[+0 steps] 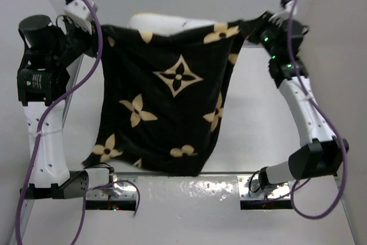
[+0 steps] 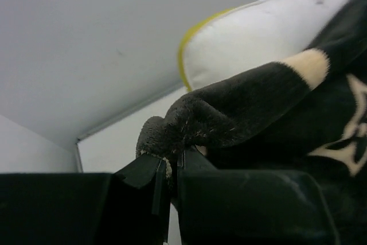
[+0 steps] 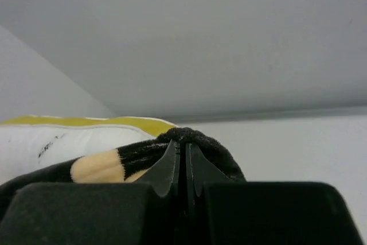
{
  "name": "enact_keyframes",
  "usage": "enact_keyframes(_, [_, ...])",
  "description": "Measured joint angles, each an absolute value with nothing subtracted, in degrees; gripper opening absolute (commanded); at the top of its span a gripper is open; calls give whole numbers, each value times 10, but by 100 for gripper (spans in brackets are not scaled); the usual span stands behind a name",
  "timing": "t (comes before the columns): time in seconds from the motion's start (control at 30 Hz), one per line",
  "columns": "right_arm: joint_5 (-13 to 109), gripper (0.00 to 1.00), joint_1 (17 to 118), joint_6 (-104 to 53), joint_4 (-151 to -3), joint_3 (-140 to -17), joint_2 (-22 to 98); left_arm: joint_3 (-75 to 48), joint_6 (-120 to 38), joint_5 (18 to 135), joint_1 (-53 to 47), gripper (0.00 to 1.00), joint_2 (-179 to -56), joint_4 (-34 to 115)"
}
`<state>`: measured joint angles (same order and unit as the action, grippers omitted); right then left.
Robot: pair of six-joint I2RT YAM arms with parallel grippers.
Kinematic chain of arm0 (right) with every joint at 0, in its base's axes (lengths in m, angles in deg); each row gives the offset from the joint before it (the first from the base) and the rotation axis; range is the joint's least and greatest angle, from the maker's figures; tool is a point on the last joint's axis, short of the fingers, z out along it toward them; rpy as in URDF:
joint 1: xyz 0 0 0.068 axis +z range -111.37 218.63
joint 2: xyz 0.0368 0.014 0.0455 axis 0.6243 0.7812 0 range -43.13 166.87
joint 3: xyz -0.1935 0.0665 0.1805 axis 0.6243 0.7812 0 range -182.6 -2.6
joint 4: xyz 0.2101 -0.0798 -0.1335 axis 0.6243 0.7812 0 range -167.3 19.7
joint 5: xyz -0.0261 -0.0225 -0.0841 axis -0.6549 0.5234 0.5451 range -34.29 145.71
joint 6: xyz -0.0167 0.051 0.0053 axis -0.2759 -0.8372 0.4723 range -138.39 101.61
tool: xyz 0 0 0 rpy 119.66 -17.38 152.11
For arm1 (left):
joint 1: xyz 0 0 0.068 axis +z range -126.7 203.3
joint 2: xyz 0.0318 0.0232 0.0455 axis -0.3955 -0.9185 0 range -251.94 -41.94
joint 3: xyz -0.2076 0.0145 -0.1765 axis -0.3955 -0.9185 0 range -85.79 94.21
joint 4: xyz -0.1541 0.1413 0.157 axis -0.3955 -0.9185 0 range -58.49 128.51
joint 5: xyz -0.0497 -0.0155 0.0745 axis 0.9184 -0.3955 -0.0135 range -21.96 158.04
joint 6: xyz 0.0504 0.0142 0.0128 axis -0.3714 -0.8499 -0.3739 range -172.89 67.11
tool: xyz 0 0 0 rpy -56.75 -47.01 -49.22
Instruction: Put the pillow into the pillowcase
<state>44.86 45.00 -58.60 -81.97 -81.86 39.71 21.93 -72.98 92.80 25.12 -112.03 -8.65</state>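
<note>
Left gripper (image 1: 94, 32) at 10 o'clock and right gripper (image 1: 259, 25) at 2 each pinch a top corner of the case (image 1: 166, 101), pillow (image 1: 163, 24) poking out at 12, so I'd hold both pinches tight and level and jiggle it down gently.

bright even light, soft shadows — close foreground blurred
</note>
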Motion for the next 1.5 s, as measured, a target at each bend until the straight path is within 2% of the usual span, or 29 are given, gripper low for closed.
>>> enact_keyframes(0.17, [453,0,430,-532,-776,-1003,354,345,-703,888,256,0,-1165,-37])
enact_keyframes(0.3, [459,0,427,-506,-799,-991,242,427,-700,883,256,0,-1171,-14])
enact_keyframes(0.37, [462,0,427,-498,-813,-953,186,425,-702,887,256,0,-1153,6])
enact_keyframes(0.47, [458,0,426,-499,-828,-889,130,281,-705,900,256,0,-1087,56])
enact_keyframes(0.53, [445,0,426,-503,-811,-863,134,198,-705,907,256,0,-1048,63])
enact_keyframes(0.6, [434,0,425,-502,-765,-881,176,203,-701,914,257,0,-1068,32])
enact_keyframes(0.7, [431,0,410,-496,-675,-992,279,370,-689,926,263,0,-1185,-39])
enact_keyframes(0.77, [432,0,401,-491,-636,-1044,319,428,-686,926,271,0,-1253,-33])
enact_keyframes(0.83, [431,0,399,-489,-628,-1028,305,397,-685,927,278,0,-1250,-31])
enact_keyframes(0.93, [423,0,394,-496,-656,-921,221,221,-684,928,279,0,-1159,10])
enact_keyframes(0.97, [418,0,389,-498,-645,-910,207,209,-684,927,279,0,-1147,-7])
enact_keyframes(1.03, [407,0,371,-501,-602,-962,221,289,-680,932,280,0,-1181,-45])
enact_keyframes(1.13, [398,0,364,-500,-582,-1151,312,551,-672,947,293,0,-1301,-36])
enact_keyframes(1.17, [399,0,364,-498,-589,-1194,332,553,-671,949,299,0,-1300,-3])
enact_keyframes(1.23, [402,0,362,-497,-621,-1185,316,431,-672,954,311,0,-1222,63])
enact_keyframes(1.33, [405,0,359,-508,-692,-993,207,190,-671,964,314,0,-1089,109])
enact_keyframes(1.37, [404,0,355,-515,-692,-944,179,164,-671,967,314,0,-1071,98])
enact_keyframes(1.43, [391,0,346,-531,-666,-927,186,190,-669,969,314,0,-1090,66])
enact_keyframes(1.5, [378,0,338,-541,-628,-993,250,308,-662,975,317,0,-1171,-2])
